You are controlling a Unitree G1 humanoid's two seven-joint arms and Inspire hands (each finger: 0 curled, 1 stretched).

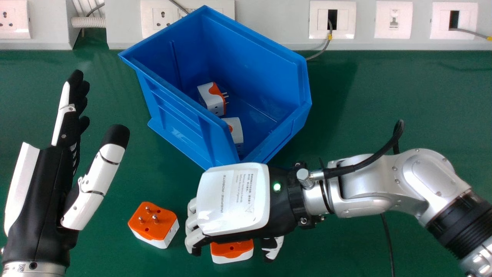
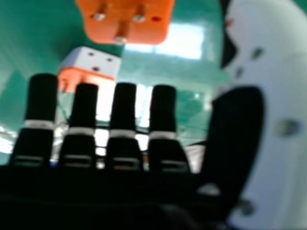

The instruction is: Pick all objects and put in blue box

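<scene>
The right hand is held palm down in front of the blue box, over an orange and white adapter whose near part shows between fingers and thumb. Another such adapter, pins up, lies on the table to its left. Inside the box are two more, one on its side and one partly behind the wall. In the right hand view, the right hand has bent fingers, apart from the nearer adapter; the other adapter lies beyond. My left hand rests open at the left.
A green table lies under everything. Along its far edge runs a pale panel with sockets and grey cables. One cable passes behind the box's right side, and a black cable hangs below the right forearm.
</scene>
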